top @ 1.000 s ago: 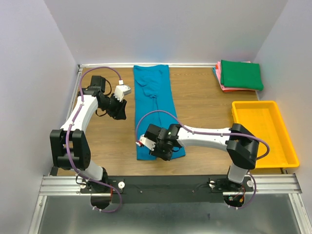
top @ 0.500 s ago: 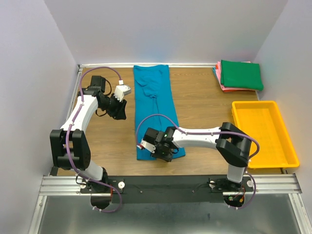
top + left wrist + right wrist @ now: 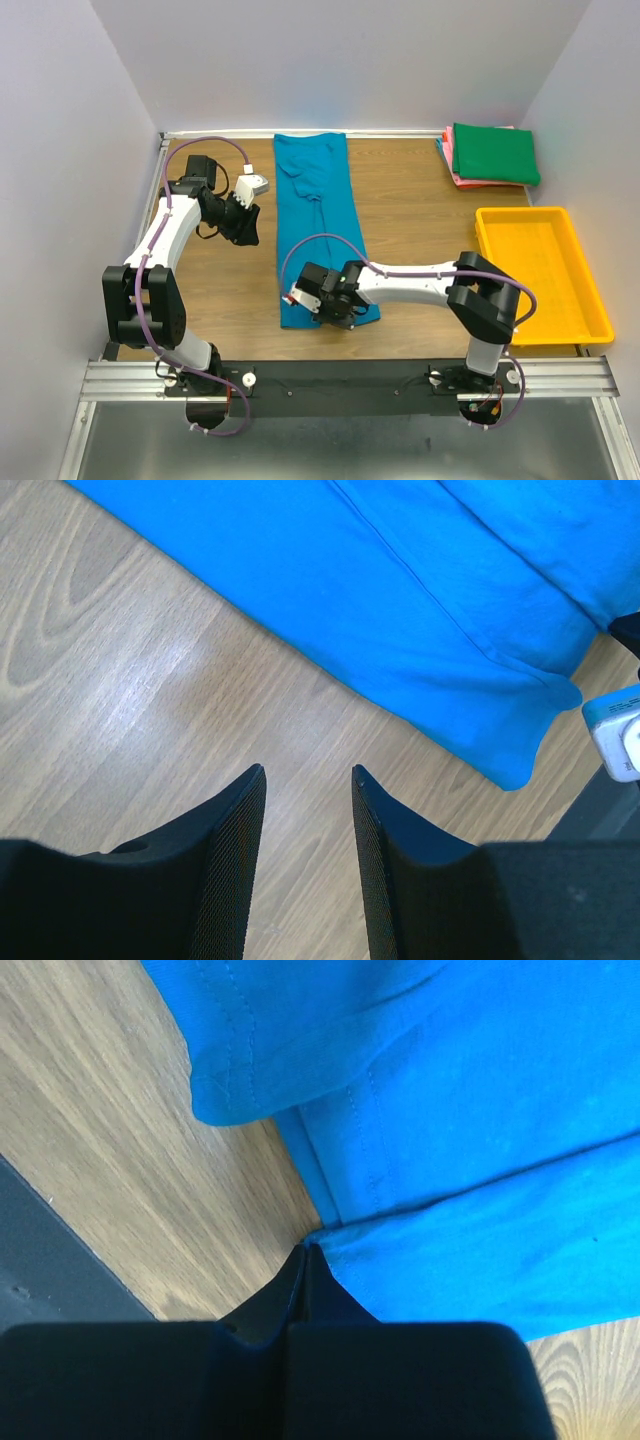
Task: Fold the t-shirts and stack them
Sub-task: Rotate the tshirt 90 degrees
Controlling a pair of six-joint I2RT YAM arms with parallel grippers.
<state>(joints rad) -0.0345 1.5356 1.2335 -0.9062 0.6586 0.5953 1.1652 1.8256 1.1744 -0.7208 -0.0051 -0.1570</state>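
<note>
A teal-blue t-shirt [image 3: 318, 205] lies as a long narrow strip down the middle of the wooden table; it also shows in the left wrist view [image 3: 400, 590] and the right wrist view [image 3: 480, 1120]. My right gripper [image 3: 335, 310] is at the strip's near end. Its jaws are pressed together [image 3: 307, 1247] on the corner of the near hem's upper layer. My left gripper [image 3: 243, 230] is open [image 3: 305, 770] and empty over bare wood, just left of the strip's middle. A folded dark green t-shirt [image 3: 495, 152] rests on folded pink ones [image 3: 452, 172] at the back right.
A yellow plastic tray [image 3: 535, 270] stands at the right, near the stack. Walls close the table at the left, back and right. A black rail [image 3: 350, 375] runs along the near edge, just in front of my right gripper.
My right gripper has slid a little down and left to the shirt's near hem. The left arm and the shirt have not moved.
</note>
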